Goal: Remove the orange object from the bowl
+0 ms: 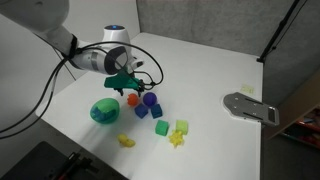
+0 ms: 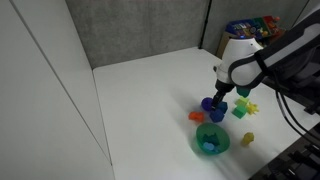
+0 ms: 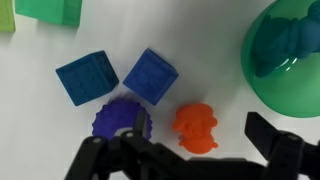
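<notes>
The orange object (image 3: 196,127) lies on the white table, outside the green bowl (image 3: 300,95) and just beside it. It shows in both exterior views (image 1: 131,99) (image 2: 197,116). My gripper (image 3: 190,150) is open, high over the table, above the orange object and not touching it. In the exterior views the gripper (image 1: 128,86) (image 2: 222,96) hangs next to the bowl (image 1: 97,116) (image 2: 197,143). A teal-blue piece (image 3: 275,45) lies inside the bowl.
Two blue cubes (image 3: 85,80) (image 3: 151,76) and a purple gear-shaped piece (image 3: 122,120) lie close to the orange object. Green (image 1: 161,127) and yellow (image 1: 126,141) pieces lie nearer the table's front. A grey metal fixture (image 1: 250,106) sits at the table's edge.
</notes>
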Available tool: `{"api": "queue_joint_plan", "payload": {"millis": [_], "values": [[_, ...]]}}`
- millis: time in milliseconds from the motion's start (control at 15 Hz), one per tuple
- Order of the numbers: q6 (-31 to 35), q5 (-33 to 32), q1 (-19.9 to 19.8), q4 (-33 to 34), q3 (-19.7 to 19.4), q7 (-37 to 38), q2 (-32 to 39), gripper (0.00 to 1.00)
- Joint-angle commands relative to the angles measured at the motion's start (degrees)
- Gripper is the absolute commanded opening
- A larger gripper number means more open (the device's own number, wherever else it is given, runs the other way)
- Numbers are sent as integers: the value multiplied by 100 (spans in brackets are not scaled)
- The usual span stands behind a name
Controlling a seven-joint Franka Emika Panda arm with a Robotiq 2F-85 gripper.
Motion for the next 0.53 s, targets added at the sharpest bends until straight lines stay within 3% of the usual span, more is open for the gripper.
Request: {"api": "queue_joint_plan", "payload": {"millis": [0, 467], "values": [[-812, 23, 51, -43, -13, 228, -528, 100], [-1934, 279, 9, -178, -31, 526, -1519, 100]]}}
